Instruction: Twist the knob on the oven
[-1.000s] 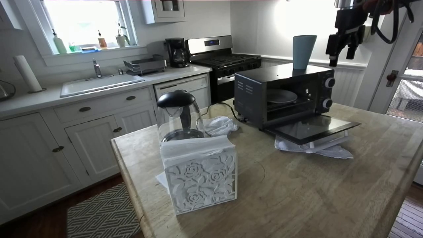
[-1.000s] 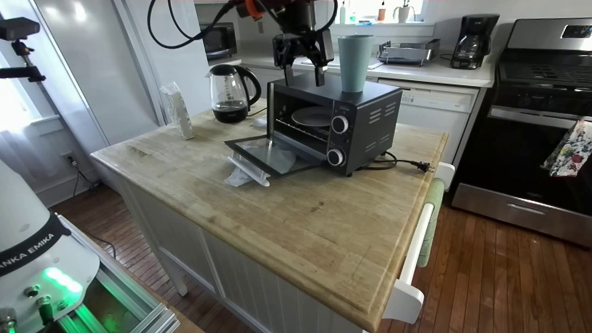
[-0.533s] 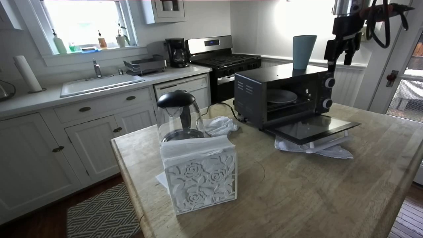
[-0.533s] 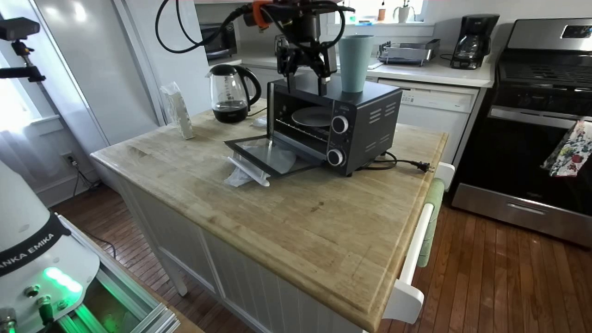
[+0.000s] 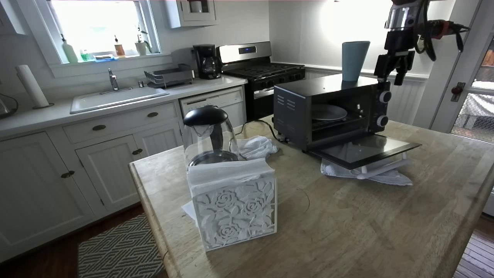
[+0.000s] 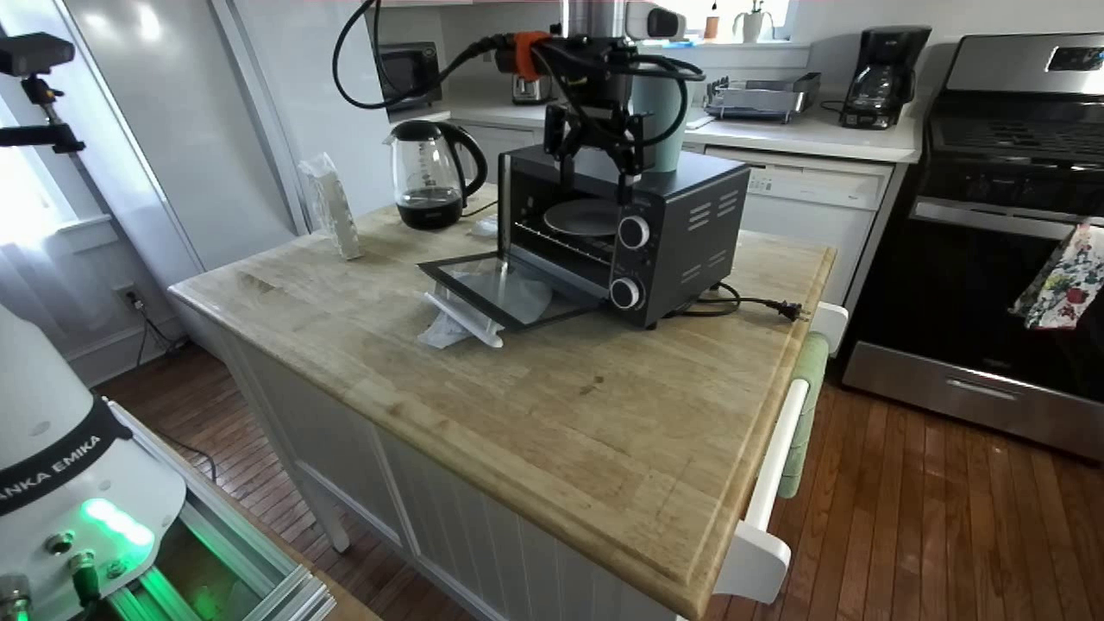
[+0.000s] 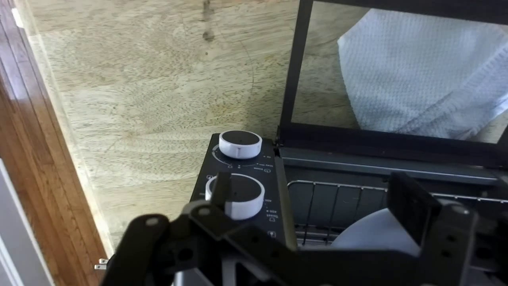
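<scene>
In an exterior view: oven point(image 5: 291, 116) on table point(image 5: 332, 227), door point(image 5: 366, 150) down, plate point(image 5: 328, 112) inside. Cup point(image 5: 355, 61) upright on top, its inside hidden. Well apart, napkins point(image 5: 231, 173) standing in holder point(image 5: 237, 216).

In an exterior view: gripper point(image 6: 595, 179) at oven's upper front edge, fingers point(image 6: 626, 187) spread. Kettle point(image 6: 424, 177) dark low down; liquid or not, cannot tell.

Wrist view: one finger overlaps upper knob point(image 7: 248, 194), contact unclear; the other, the plate on its rack point(image 7: 337, 185).

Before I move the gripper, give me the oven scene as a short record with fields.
gripper: open, holding nothing
upper knob: partly behind one finger in the wrist view; contact unclear
lower knob: fully visible in the wrist view
oven door: dropped open
inside oven: plate on wire rack
on top: light blue cup, upright
under door: white cloth or paper towel
</scene>
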Controlling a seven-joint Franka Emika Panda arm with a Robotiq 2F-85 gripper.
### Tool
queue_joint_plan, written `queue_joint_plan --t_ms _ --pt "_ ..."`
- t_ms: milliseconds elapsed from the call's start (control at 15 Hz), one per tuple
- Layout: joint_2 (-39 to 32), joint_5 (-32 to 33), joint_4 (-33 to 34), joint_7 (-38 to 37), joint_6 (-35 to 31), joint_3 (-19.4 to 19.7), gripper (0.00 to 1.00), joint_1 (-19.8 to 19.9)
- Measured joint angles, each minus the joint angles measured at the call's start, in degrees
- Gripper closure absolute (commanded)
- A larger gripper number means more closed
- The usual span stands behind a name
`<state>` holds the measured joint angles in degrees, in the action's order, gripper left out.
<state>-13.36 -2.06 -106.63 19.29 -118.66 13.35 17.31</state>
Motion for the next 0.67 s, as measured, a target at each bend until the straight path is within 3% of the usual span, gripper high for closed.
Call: queue_joint_plan --t_ms 667 --pt "-6.16 -6.84 5.62 6.59 0.23 -1.54 0.00 2.90"
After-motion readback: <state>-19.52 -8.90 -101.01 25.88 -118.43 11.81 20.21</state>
